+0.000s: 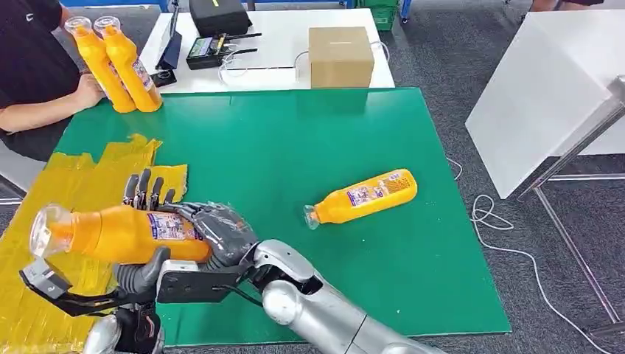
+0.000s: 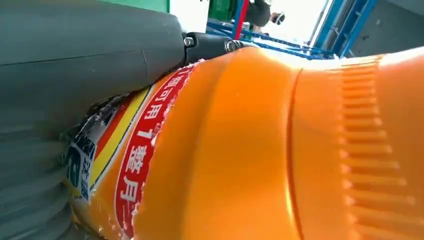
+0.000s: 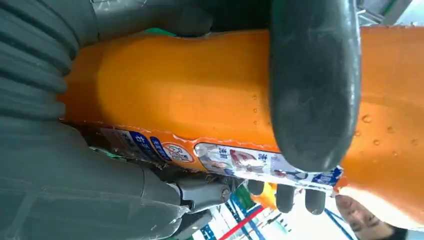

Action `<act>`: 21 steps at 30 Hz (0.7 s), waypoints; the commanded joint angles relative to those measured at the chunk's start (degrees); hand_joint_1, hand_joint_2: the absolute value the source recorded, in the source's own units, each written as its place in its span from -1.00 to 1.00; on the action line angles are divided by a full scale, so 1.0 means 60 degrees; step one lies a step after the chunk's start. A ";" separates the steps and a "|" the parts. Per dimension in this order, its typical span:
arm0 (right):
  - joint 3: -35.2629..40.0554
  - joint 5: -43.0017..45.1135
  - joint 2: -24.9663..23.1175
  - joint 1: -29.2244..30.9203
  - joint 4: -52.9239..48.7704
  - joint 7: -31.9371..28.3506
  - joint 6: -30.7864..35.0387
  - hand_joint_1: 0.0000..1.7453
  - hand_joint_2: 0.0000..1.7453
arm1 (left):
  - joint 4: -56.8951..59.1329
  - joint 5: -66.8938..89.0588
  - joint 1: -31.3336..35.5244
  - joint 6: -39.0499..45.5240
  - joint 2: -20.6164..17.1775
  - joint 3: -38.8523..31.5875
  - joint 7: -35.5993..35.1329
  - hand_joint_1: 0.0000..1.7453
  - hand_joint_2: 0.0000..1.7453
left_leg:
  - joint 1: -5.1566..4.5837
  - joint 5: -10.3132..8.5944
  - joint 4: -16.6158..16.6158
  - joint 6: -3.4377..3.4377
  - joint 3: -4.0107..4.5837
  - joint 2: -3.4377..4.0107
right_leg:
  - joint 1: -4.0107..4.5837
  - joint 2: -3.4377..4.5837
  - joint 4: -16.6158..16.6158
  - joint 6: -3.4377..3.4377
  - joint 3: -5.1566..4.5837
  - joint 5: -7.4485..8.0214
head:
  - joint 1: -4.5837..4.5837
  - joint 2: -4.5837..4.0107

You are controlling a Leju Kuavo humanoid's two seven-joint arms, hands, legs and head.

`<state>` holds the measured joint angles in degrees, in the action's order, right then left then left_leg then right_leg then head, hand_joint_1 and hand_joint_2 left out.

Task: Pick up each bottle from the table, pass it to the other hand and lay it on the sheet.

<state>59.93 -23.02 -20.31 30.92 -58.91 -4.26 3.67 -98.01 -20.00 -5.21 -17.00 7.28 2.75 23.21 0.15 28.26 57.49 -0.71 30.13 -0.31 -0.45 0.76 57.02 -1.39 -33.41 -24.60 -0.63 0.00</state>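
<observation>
Orange bottle [image 1: 121, 234] is mid-handover, held lying on its side above the yellow sheet's [image 1: 29, 295] edge, cap end out over the sheet. My right robot hand [image 1: 214, 232] is wrapped around the base end; my left robot hand [image 1: 144, 193] has its thumb under and fingers over the labelled middle. Both are grasping the same bottle. In the right wrist view the bottle surface is beaded with droplets, so I judge it slippery. Risk: if right lets go before left's grip is firm, the bottle rolls out and drops off the sheet. Second bottle [image 1: 361, 197] lies on the green table [image 1: 295, 140], well right of the sheet. Two more bottles [image 1: 118, 63] stand beyond the sheet, by a person's hand [image 1: 88, 90].
</observation>
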 commanded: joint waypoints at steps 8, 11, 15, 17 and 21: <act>0.1221 -0.0039 0.0051 -0.0157 0.0802 -0.0326 -0.0069 1.00 1.00 | 0.0312 0.0020 0.0673 -0.0013 0.0159 -0.0165 0.0084 1.00 1.00 | 0.0016 -0.0007 -0.0015 0.0008 -0.0019 -0.0028 | 0.0019 -0.0041 -0.0026 0.0006 0.0033 0.0002 | 0.0000 0.0000; 0.0967 -0.0074 0.0122 -0.0172 0.0807 -0.0361 -0.0001 1.00 1.00 | 0.0311 0.0031 0.0672 -0.0024 0.0171 -0.0160 0.0105 1.00 1.00 | 0.0010 -0.0007 -0.0012 0.0006 -0.0014 -0.0028 | 0.0013 -0.0040 -0.0020 0.0004 0.0026 0.0001 | 0.0000 0.0000; 0.0610 -0.0169 0.0274 -0.0211 0.0717 -0.0414 0.0082 1.00 1.00 | 0.0288 0.0054 0.0653 -0.0038 0.0167 -0.0155 0.0126 1.00 1.00 | 0.0012 -0.0009 -0.0015 0.0005 -0.0018 -0.0037 | 0.0016 -0.0051 -0.0026 0.0003 0.0034 0.0000 | 0.0000 0.0000; 0.0308 -0.0257 0.0386 -0.0288 0.0568 -0.0437 0.0228 1.00 1.00 | 0.0266 0.0093 0.0649 -0.0020 0.0159 -0.0149 0.0127 1.00 1.00 | 0.0009 -0.0008 -0.0012 0.0004 -0.0012 -0.0035 | 0.0013 -0.0047 -0.0021 0.0002 0.0026 -0.0001 | 0.0000 0.0000; -0.0253 -0.0397 0.0729 -0.0336 0.0294 -0.0443 0.0562 0.96 1.00 | 0.0147 0.0338 0.0577 0.0129 0.0104 -0.0192 0.0208 1.00 1.00 | 0.0017 -0.0009 -0.0016 0.0006 -0.0024 -0.0044 | 0.0023 -0.0061 -0.0034 0.0003 0.0045 0.0001 | 0.0000 0.0000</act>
<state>59.93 -23.87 -20.22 30.59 -56.78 -6.05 5.38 -98.01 -19.54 -5.66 -17.40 7.65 1.70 24.39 0.13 28.26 57.49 -0.71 30.12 -0.30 -0.44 0.76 57.02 -1.39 -33.44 -24.60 -0.63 0.00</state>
